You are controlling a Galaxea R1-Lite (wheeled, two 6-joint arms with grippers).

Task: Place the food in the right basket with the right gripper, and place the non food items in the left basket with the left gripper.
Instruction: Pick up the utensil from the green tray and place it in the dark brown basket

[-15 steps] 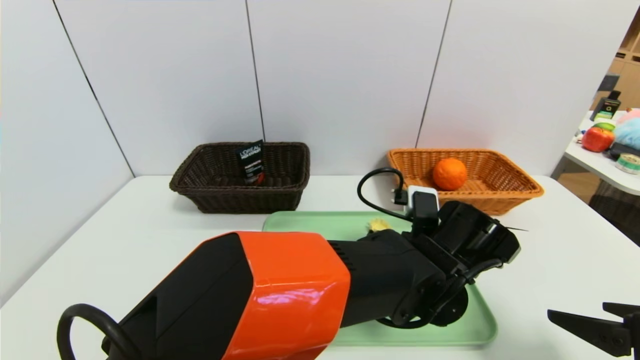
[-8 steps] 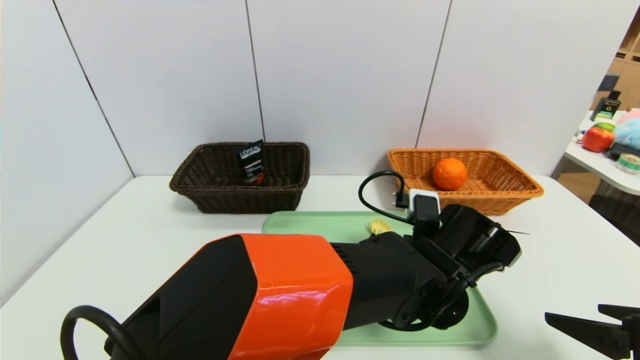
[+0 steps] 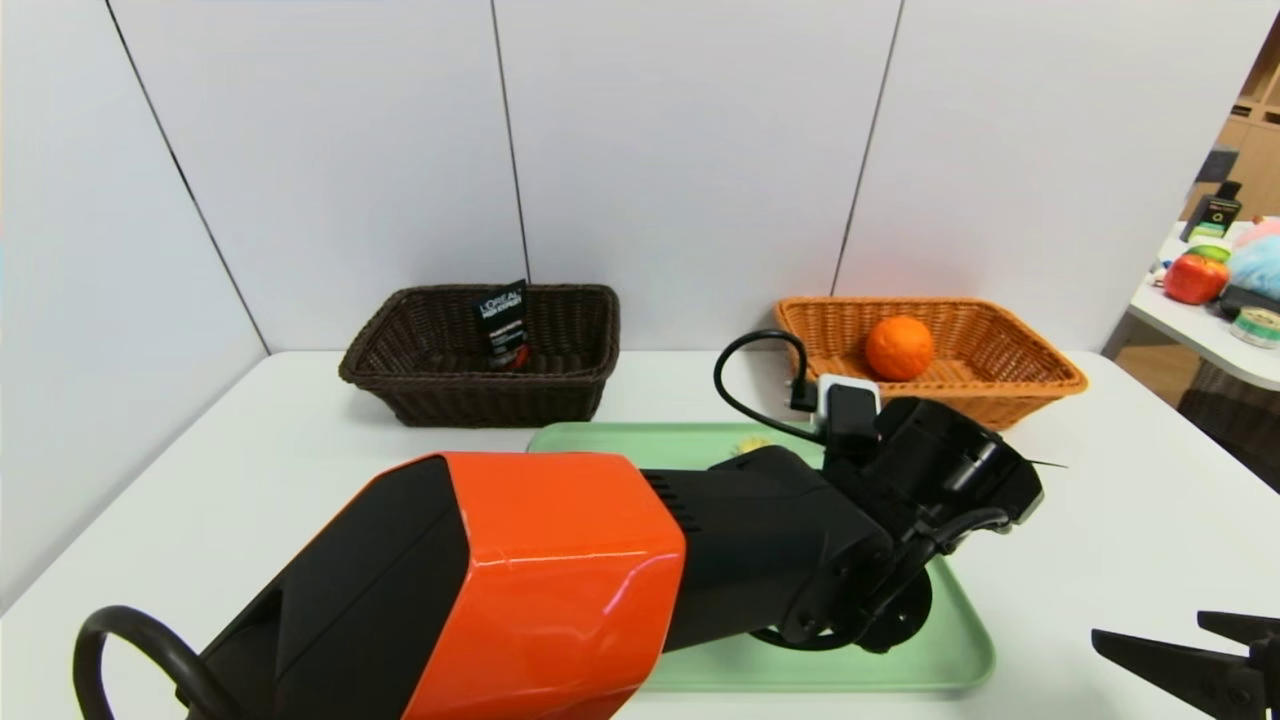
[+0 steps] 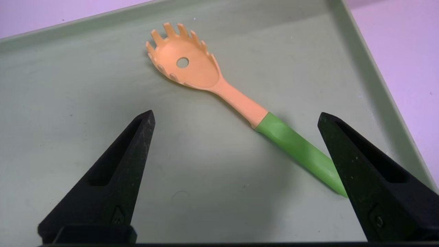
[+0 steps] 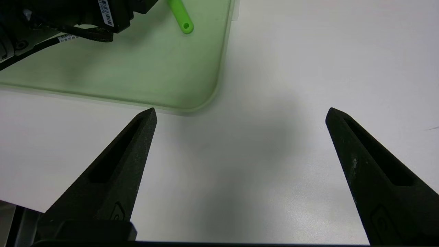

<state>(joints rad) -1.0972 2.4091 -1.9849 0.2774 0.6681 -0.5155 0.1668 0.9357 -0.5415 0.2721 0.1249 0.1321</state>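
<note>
Two baskets sit at the far side of my white table (image 3: 1130, 520): the dark brown left basket (image 3: 480, 390) holds the black L'OREAL tube (image 3: 503, 325) leaning upright against its far wall, and the orange-tan right basket (image 3: 1040, 375) holds the orange (image 3: 899, 347) resting on its floor. Between them and nearer to me lies the green tray (image 3: 960, 650), and my left arm reaches across it from the near left toward the tray's right side. From the left wrist camera I see the left gripper (image 4: 236, 116) hanging above the tray floor (image 4: 68, 103) with its jaws spread wide and nothing between them. One item is left on the tray, the pasta spoon (image 4: 240, 103), lying flat with its yellow toothed head toward the far side and its green handle running toward the tray's right rim; the handle's end is hidden behind one black finger (image 4: 370, 178), and I cannot tell whether they touch. My right gripper (image 5: 240, 111) is parked at the near right, over bare table just off the tray's near right corner (image 5: 202, 96), its jaws wide apart and empty. On the head camera only its tips (image 3: 1180, 665) show at the lower right edge.
</note>
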